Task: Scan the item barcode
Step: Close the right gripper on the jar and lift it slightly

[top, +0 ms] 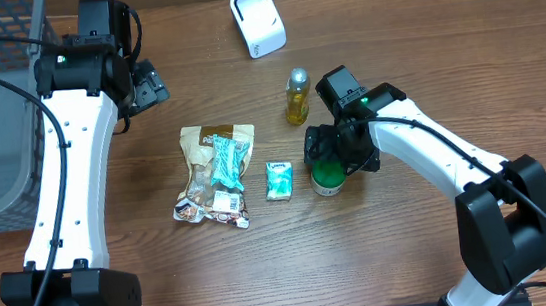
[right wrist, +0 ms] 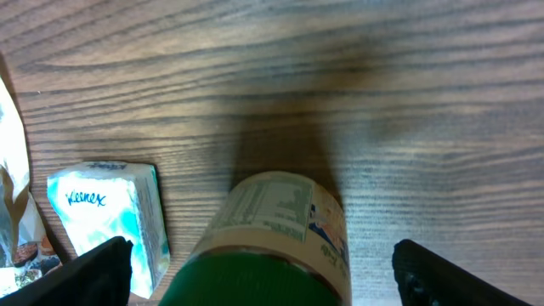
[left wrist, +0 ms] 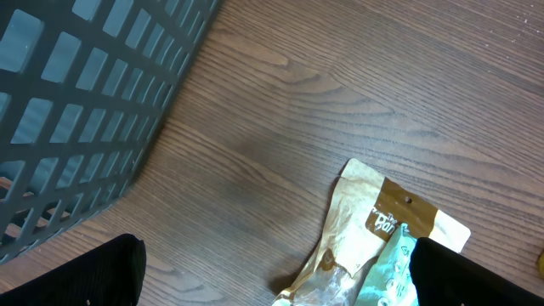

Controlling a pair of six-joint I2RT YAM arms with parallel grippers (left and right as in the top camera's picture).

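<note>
One green-lidded canister (top: 327,176), one bottle (top: 296,98), one tissue pack (top: 278,180), one scanner (top: 257,20)

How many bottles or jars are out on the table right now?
2. Yellow bottle between the scanner and right gripper; green-lidded jar between that gripper's open fingers, right of the tissue pack. The arm could hide more.

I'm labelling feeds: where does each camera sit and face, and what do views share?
Overhead: above the table, facing down; both arms show.
Left wrist: on the left gripper, facing basket and snack bag; open fingers show.
Right wrist: on the right gripper, facing the green-lidded can; open fingers show.
Shared: snack bag, left wrist and overhead.
</note>
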